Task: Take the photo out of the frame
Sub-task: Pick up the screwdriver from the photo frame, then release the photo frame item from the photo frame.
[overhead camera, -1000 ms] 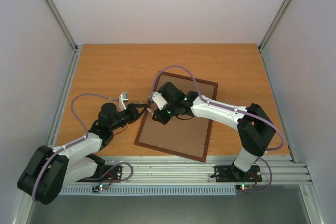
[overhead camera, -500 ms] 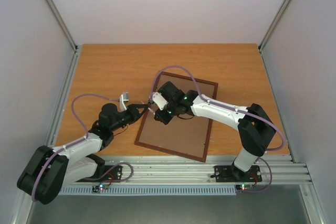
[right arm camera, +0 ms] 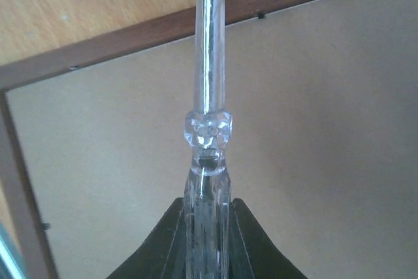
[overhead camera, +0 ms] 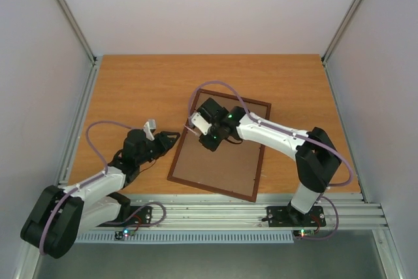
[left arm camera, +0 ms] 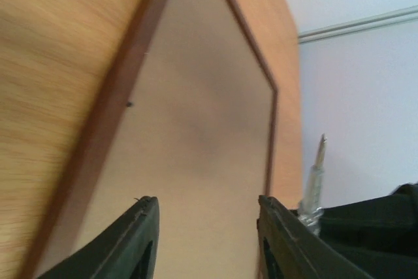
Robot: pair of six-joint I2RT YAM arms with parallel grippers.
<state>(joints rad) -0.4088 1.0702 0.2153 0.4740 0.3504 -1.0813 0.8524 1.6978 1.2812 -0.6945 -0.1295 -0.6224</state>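
The frame point(overhead camera: 215, 191) lies face down on the table, its brown hardboard back point(overhead camera: 219, 158) up. The photo is hidden under that back. My right gripper point(overhead camera: 199, 127) is over the frame's far left part, shut on a screwdriver point(right arm camera: 210, 96) with a clear handle; its metal shaft points at the frame's rim point(right arm camera: 150, 34). My left gripper point(overhead camera: 171, 137) is open and empty just left of the frame's left edge. In the left wrist view the gripper point(left arm camera: 206, 227) looks along the back point(left arm camera: 196, 129), and the screwdriver point(left arm camera: 313, 181) shows at the right.
Small dark retaining tabs sit on the frame's inner edge point(right arm camera: 260, 14) point(left arm camera: 129, 103). Bare wooden table point(overhead camera: 130, 89) surrounds the frame. An aluminium rail point(overhead camera: 261, 204) runs along the near edge, and white walls enclose the other sides.
My left gripper has pulled back to the left, away from the frame's edge and the screwdriver tip. My right gripper with the screwdriver has shifted slightly farther along the frame.
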